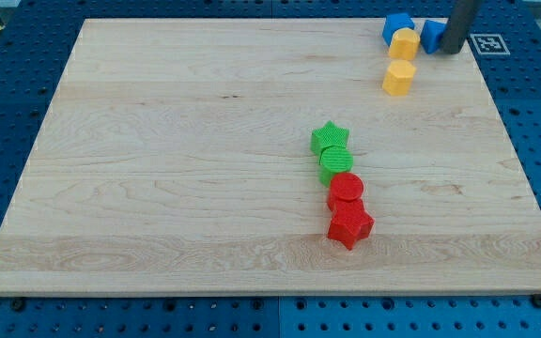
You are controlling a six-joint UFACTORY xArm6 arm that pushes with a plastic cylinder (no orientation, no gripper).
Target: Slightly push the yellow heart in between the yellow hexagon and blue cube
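The yellow heart (404, 43) sits near the view's top right corner of the wooden board (158, 188). It touches a blue block (397, 25) just above it and a second blue block (432, 35) on its right. Which blue block is the cube cannot be made out. The yellow hexagon (399, 77) stands a little below the heart, with a small gap between them. My tip (452, 50) is at the right side of the second blue block, right of the heart, touching or almost touching that block.
A green star (330, 138), a green round block (335, 162), a red round block (346, 191) and a red star (349, 225) form a touching column at the lower middle right. The board's right edge (510, 141) is near the cluster.
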